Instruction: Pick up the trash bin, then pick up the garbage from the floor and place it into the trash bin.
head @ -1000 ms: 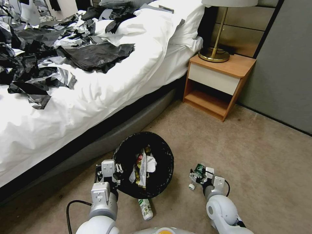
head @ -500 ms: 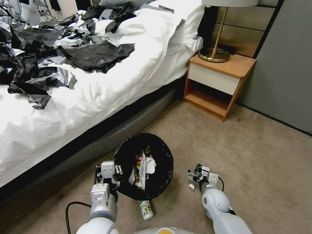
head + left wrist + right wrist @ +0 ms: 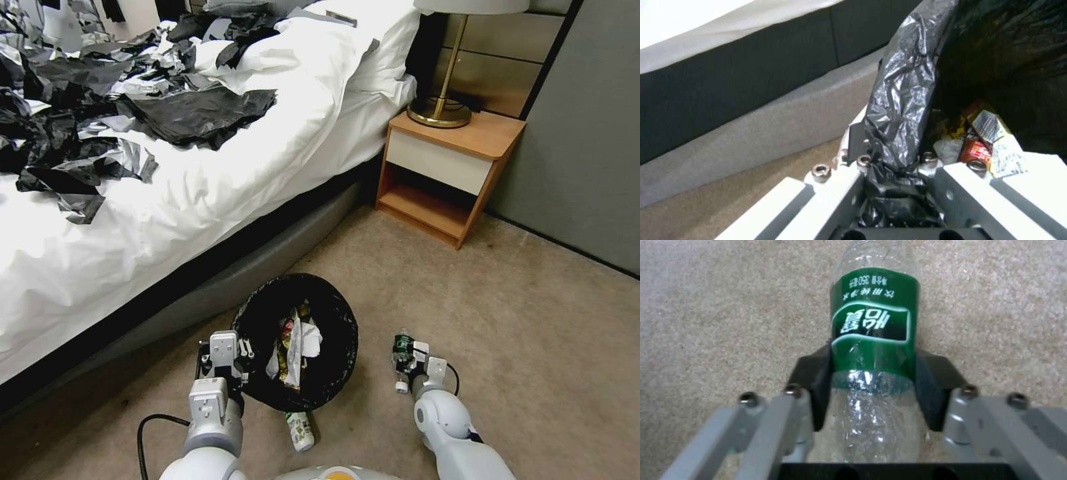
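The trash bin (image 3: 341,319), lined with a black bag, hangs tilted just above the floor (image 3: 533,333) by the bed. My left gripper (image 3: 239,348) is shut on its near-left rim; the left wrist view shows the bag-covered rim (image 3: 898,133) pinched between the fingers, with snack wrappers (image 3: 991,133) and tissue inside. To the bin's right, my right gripper (image 3: 403,365) is shut on a clear plastic bottle (image 3: 402,344) with a green label. In the right wrist view both black pads (image 3: 815,383) press the bottle (image 3: 873,336) above the carpet. A second small bottle (image 3: 299,429) lies on the floor under the bin's near edge.
The bed (image 3: 200,173), strewn with torn black plastic (image 3: 200,113), runs along the left. A wooden nightstand (image 3: 447,173) with a brass lamp (image 3: 440,110) stands behind. A grey wall (image 3: 587,133) closes the right. Open carpet lies to the right.
My right gripper, open before, has come down and closed on the bottle. The bin and left gripper have barely shifted.
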